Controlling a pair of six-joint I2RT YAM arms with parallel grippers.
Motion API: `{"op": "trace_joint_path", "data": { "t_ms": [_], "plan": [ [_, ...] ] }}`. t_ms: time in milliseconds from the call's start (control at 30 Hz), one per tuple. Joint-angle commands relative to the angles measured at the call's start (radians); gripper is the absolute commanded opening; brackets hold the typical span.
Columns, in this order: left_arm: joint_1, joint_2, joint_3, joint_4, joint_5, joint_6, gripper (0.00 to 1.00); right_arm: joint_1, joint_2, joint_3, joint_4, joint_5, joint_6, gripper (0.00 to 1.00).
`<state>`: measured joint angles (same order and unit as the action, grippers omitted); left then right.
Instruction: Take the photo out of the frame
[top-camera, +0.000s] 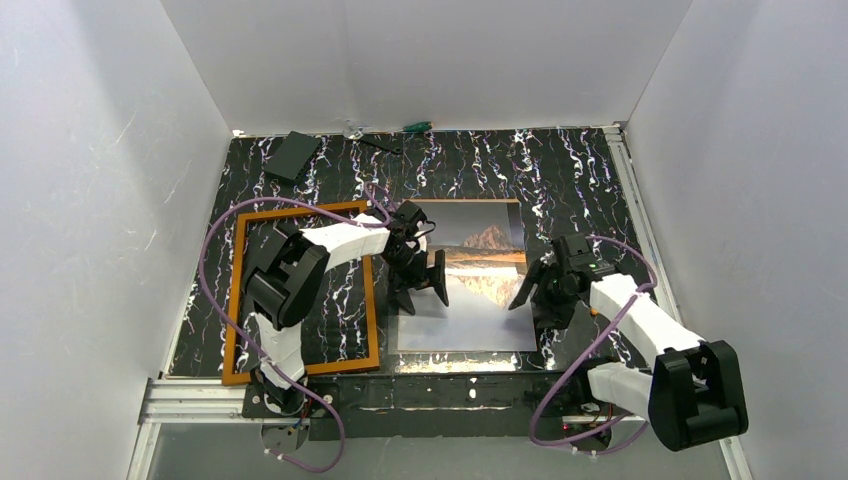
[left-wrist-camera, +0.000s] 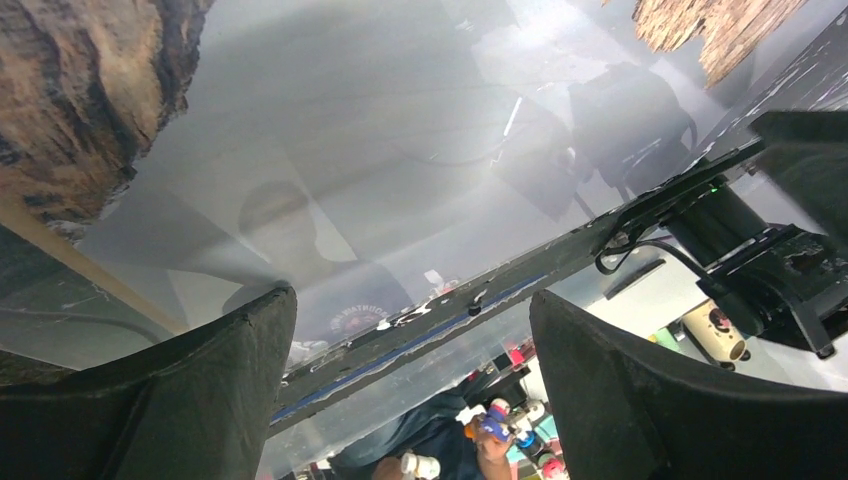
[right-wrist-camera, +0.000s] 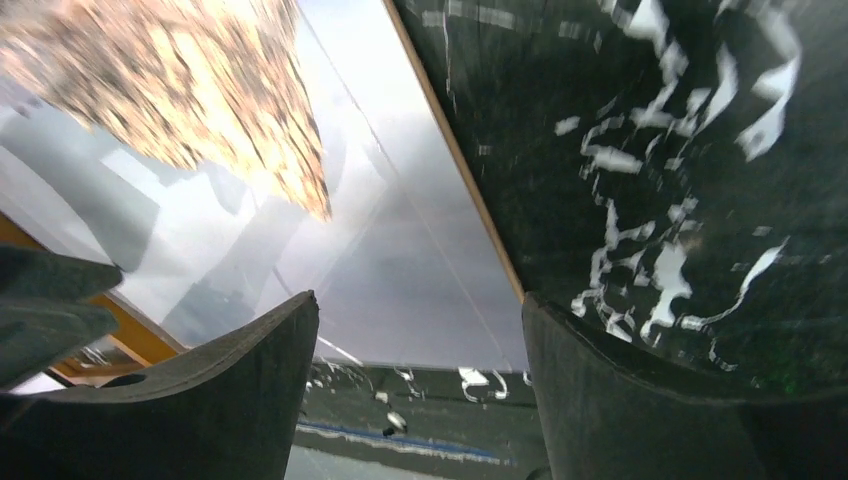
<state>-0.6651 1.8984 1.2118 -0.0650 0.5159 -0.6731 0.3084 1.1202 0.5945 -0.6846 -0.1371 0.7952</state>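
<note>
At picture centre in the top view, the photo (top-camera: 470, 280) lies flat and face up on the black marbled tabletop (top-camera: 580, 180), fully outside the frame (top-camera: 236, 300). The frame sits at centre left, flat, with bare tabletop showing inside its rails. A narrow strip of tabletop separates its right rail from the photo's left edge.

The left end effector (top-camera: 422, 290) is over the photo's left edge, pointing down, released, with nothing between its fingers. The left arm crosses above the frame's upper right corner. In the left wrist view the photo (left-wrist-camera: 350, 150) fills the space past the spread left end effector (left-wrist-camera: 412, 330). Cannot tell if the tips touch it.

The right end effector (top-camera: 535, 300) is at the photo's right edge near its lower half, also released and holding nothing. In the right wrist view the right end effector (right-wrist-camera: 420, 310) straddles that edge. The photo (right-wrist-camera: 400, 230) is on the left side of the gap and the tabletop (right-wrist-camera: 650, 150) on the right.

At the upper left of the tabletop, by the back wall, is a black box (top-camera: 293, 155). A green-handled tool (top-camera: 415, 127) lies further right along the back edge, well apart from both arms.
</note>
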Motion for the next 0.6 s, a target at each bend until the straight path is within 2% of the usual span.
{"op": "trace_joint_path", "data": {
  "t_ms": [0,100,233,433,567],
  "plan": [
    [-0.003,0.059,-0.002,-0.192,-0.091,0.096,0.89,-0.118,-0.002,0.008,0.17,-0.075,-0.153,0.82],
    [-0.002,0.031,0.034,-0.199,-0.03,0.093,0.91,-0.223,0.02,-0.011,0.363,-0.19,-0.23,0.83],
    [0.005,0.015,0.1,-0.2,0.013,0.063,0.92,-0.264,0.16,0.073,0.439,-0.276,-0.318,0.83],
    [0.107,0.077,0.132,-0.078,0.063,-0.061,0.91,-0.329,0.361,0.127,0.593,-0.389,-0.298,0.83],
    [0.146,0.146,0.197,-0.14,0.019,-0.047,0.89,-0.348,0.476,0.172,0.672,-0.454,-0.285,0.83]
  ]
}}
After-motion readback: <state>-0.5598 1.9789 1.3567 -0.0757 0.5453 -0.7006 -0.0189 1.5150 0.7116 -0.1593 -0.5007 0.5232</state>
